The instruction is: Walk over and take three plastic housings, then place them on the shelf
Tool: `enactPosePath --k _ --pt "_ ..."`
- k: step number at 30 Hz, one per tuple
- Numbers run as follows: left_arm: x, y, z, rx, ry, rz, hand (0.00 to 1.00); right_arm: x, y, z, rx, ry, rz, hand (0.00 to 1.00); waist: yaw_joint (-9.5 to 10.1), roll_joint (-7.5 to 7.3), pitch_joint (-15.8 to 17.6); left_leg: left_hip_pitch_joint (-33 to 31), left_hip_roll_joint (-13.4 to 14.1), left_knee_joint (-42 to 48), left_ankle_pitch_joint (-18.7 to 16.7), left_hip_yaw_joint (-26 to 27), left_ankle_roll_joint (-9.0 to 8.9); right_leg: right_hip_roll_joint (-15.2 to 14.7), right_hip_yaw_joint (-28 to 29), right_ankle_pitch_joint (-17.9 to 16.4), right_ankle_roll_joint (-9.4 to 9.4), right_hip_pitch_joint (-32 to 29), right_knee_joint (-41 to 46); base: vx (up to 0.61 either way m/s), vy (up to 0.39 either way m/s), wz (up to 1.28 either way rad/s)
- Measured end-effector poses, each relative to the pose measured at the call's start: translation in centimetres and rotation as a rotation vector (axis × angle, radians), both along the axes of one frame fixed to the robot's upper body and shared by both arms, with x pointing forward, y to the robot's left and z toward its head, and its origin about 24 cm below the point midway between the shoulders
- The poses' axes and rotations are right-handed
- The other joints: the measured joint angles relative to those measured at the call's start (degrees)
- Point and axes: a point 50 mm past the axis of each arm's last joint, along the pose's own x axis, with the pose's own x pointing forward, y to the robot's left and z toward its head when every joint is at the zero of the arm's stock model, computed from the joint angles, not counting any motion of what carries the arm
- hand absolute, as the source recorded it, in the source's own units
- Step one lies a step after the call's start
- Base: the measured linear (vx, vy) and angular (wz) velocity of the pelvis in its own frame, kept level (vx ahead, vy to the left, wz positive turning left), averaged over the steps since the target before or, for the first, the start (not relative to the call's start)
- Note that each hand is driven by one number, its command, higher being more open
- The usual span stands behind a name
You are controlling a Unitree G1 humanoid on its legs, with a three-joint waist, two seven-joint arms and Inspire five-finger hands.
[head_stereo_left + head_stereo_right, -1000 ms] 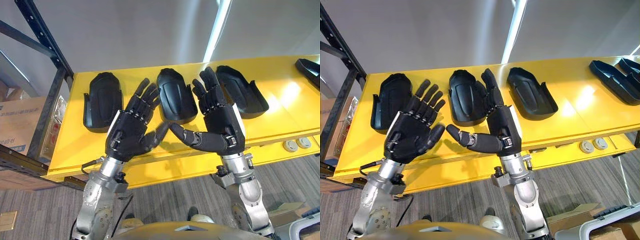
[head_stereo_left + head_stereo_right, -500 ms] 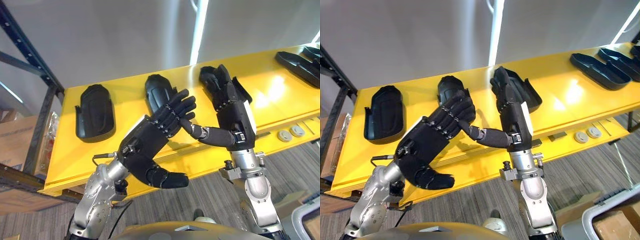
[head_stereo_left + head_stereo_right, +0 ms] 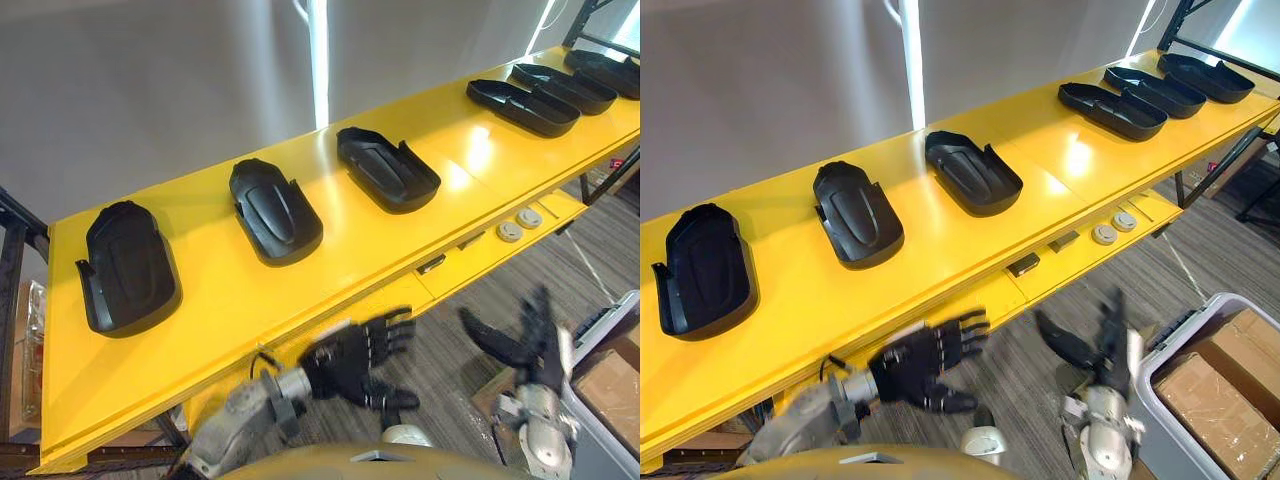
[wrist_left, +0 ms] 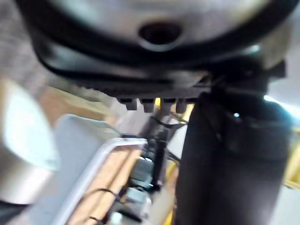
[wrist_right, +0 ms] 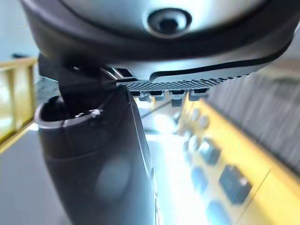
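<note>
Six housings lie on the shelf, nine to two o'clock; left hand and right hand, near six, hang spread and empty; placing judged complete, next move a clear step back.

I see bright light | glare patch on yellow shelf (white streak up the wall) | soft shadows

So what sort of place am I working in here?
Probably a factory or warehouse storage area: a long yellow shelf carries black plastic housings in a row, and a cardboard box sits in a grey bin on the floor beside it.
</note>
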Motion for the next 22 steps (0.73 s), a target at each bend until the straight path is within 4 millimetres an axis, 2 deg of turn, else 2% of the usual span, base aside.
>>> enactPosePath --k 3,9,11,13,14,17,22 --pt "-1.3 1.6 -2.4 0.12 0.095 0.012 1.0 -1.4 0.2 -1.9 0.031 0.097 -0.048 1.0 -0.12 -0.49 0.31 0.6 0.37 0.67 -0.4 0.11 -0.2 0.16 -0.21 -0.48 -0.71 0.68 0.26 -0.03 -0.013 -0.05" --pt "-1.9 3.8 -4.7 0.313 0.123 0.115 1.0 -2.6 2.0 -4.9 0.144 0.21 -0.058 1.0 0.44 -0.81 0.46 0.71 0.46 0.87 -0.71 -0.71 0.19 -0.03 -1.27 -0.67 -0.81 1.4 0.46 -0.06 -0.016 0.06" --pt "-2.3 5.1 -6.1 0.425 0.127 0.225 1.0 -3.4 2.4 -6.2 0.216 0.27 -0.084 1.0 0.99 -0.89 0.46 0.23 0.45 0.75 -0.51 -1.68 0.21 -0.19 -2.2 -0.75 -0.72 1.47 0.36 -0.02 -0.016 0.18" --pt "-2.4 6.1 -6.7 0.511 0.106 0.288 1.0 -4.1 2.6 -7.1 0.275 0.309 -0.102 1.0 1.47 -1.16 0.48 -0.49 0.42 0.63 -0.17 -2.69 0.21 -0.4 -3.25 -0.84 -0.62 1.46 0.15 0.0 -0.022 0.35" --pt "-2.4 7.6 -7.2 0.633 0.059 0.361 1.0 -5.1 3.2 -8.3 0.354 0.381 -0.108 1.0 2.29 -1.6 0.42 -1.02 0.34 -0.28 0.92 -4.11 -0.03 -0.56 -4.84 -0.8 -0.79 1.5 0.02 0.02 -0.026 0.45" --pt "-2.8 10.2 -7.9 0.78 0.051 0.55 1.0 -6.4 4.9 -10.0 0.47 0.487 -0.094 1.0 3.72 -2.25 0.79 -1.0 0.31 -1.15 1.81 -6.66 -0.04 -0.83 -7.43 -0.9 -0.53 2.99 -0.14 0.03 -0.014 0.47" --pt "-4.8 12.6 -9.0 0.964 0.129 0.832 1.0 -6.5 7.0 -11.2 0.587 0.564 -0.092 1.0 5.67 -3.5 1.07 -0.72 -0.3 -1.14 1.96 -9.48 0.17 -1.6 -10.27 -1.06 -0.66 5.67 -0.99 0.01 0.01 0.28"
